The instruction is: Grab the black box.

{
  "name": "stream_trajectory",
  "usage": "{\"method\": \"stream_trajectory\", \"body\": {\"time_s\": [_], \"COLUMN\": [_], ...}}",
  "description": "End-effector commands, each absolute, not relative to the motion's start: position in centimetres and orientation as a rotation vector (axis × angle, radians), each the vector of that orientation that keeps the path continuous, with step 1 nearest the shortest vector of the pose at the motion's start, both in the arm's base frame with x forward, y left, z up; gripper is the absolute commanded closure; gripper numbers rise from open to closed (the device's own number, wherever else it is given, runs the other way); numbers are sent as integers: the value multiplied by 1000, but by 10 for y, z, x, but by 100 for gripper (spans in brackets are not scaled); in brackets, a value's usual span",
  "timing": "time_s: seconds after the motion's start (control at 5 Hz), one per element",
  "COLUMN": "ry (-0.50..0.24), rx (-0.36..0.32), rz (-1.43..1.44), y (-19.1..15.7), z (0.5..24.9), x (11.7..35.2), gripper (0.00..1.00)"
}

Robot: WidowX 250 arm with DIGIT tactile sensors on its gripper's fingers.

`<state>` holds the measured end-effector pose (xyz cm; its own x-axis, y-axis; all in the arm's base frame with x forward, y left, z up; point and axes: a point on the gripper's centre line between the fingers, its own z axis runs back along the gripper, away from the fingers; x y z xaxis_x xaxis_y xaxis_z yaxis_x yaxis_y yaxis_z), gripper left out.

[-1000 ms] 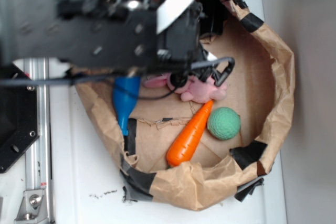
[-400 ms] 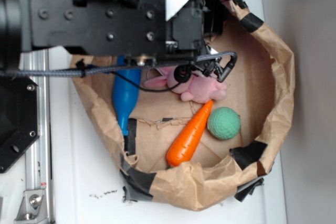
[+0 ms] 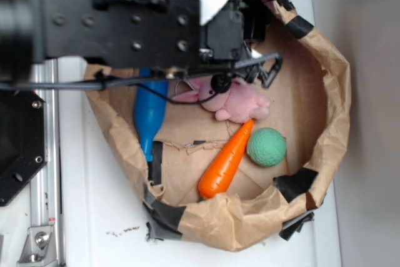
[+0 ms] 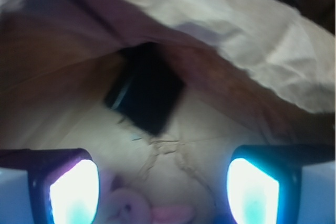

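The black box (image 4: pixel 144 94) lies tilted on the brown paper floor, tucked under the folded paper wall, ahead of my gripper (image 4: pixel 165 187) and slightly left of centre. My gripper is open, its two lit fingers (image 4: pixel 73 190) wide apart with nothing between them. A pink soft toy (image 4: pixel 157 211) shows just below the gap. In the exterior view the arm (image 3: pixel 156 23) covers the gripper's fingers, and only a black corner of the box (image 3: pixel 257 18) shows by the bag's top rim.
A crumpled paper bag wall (image 3: pixel 334 92) rings the work area. Inside lie a pink toy (image 3: pixel 237 103), an orange carrot (image 3: pixel 226 161), a green ball (image 3: pixel 266 146) and a blue bottle-shaped thing (image 3: pixel 149 120). A black cable (image 3: pixel 187 76) hangs across.
The arm has shifted slightly toward the top rim of the bag, uncovering more of the pink toy. The objects in the bag have not moved.
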<state>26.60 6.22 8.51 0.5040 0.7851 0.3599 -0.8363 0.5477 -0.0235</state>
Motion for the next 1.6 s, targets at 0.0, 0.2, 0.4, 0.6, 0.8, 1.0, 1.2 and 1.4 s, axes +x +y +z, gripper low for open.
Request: {"method": "stream_trajectory", "body": {"time_s": [0.0, 0.2, 0.4, 0.6, 0.8, 1.0, 1.2, 1.4], "ry": [-478, -478, -446, -431, -409, -408, -424, -431], "rx": [209, 201, 212, 200, 204, 210, 227, 227], "rz": [905, 874, 881, 881, 895, 895, 894, 880], "y": [70, 76, 93, 102, 112, 116, 122, 123], "z": [72, 69, 62, 66, 64, 64, 63, 61], "x": [283, 284, 292, 298, 302, 305, 308, 311], "gripper": [0, 0, 0, 0, 0, 0, 0, 0]}}
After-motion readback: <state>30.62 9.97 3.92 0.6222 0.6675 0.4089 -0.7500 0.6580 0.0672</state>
